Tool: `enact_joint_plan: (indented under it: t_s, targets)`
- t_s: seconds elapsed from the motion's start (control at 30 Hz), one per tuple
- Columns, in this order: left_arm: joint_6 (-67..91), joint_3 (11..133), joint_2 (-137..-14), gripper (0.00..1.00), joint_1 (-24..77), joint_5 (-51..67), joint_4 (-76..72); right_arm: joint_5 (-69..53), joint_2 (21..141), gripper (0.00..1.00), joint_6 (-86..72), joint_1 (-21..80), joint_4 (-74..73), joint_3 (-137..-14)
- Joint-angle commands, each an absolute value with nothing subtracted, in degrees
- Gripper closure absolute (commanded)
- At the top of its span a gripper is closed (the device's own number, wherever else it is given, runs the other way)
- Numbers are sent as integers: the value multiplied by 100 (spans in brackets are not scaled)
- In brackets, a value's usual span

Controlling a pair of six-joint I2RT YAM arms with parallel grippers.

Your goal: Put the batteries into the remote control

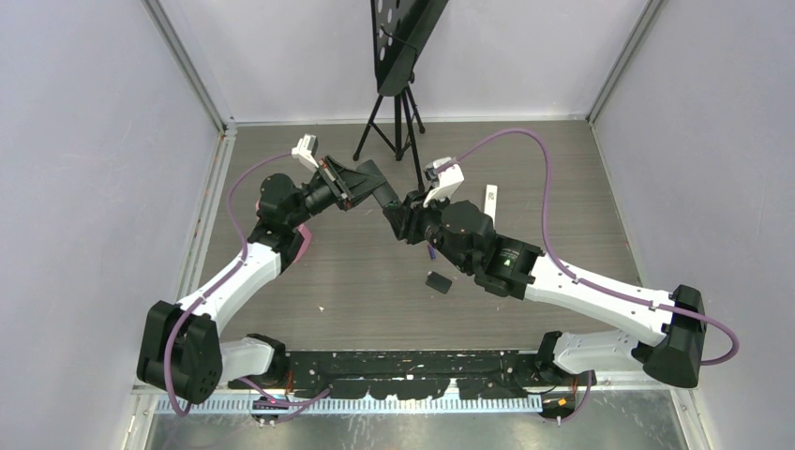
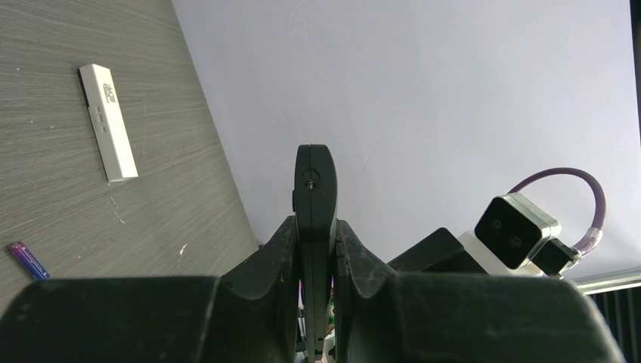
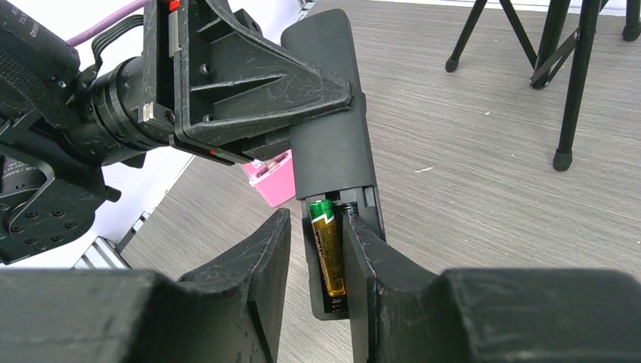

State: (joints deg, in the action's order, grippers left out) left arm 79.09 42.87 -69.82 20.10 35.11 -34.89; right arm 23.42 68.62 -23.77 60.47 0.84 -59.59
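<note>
Your left gripper (image 2: 315, 236) clamps the slim black plastic remote (image 3: 329, 113), one orange-yellow cylindrical battery (image 3: 327, 253) seated inside; your half-open right gripper (image 3: 316, 227) likely owes another.

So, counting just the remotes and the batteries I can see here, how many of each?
Remotes: 1, the black remote held in the left gripper.
Batteries: 2 in view, the yellow battery in the black remote's open slot and the purple battery on the table.
Total: 3.
</note>
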Motion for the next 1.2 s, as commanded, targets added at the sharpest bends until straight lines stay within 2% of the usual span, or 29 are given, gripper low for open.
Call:
enact_joint_plan:
  t_s: [0.0, 0.13, 0.6, 0.87, 1.17]
  targets:
    - [8019, 4465, -6754, 100, 2021, 3847, -3876, 2504, 6866, 64, -2129, 5916, 264, -6150]
    - [8010, 4474, -6747, 100, 2021, 3875, -3825, 2382, 6923, 75, -2114, 5880, 219, -6216]
    - [8277, 4706, -6762, 100, 2016, 3773, -3700, 1755, 6905, 99, -1864, 5862, 92, -5907]
    - [8934, 4702, -6806, 100, 2013, 3516, -3914, 1450, 6748, 100, -2070, 5862, 500, -5210]
    - [8974, 4780, -6793, 100, 1987, 3330, -3818, 1234, 6582, 100, -2199, 5862, 448, -4648]
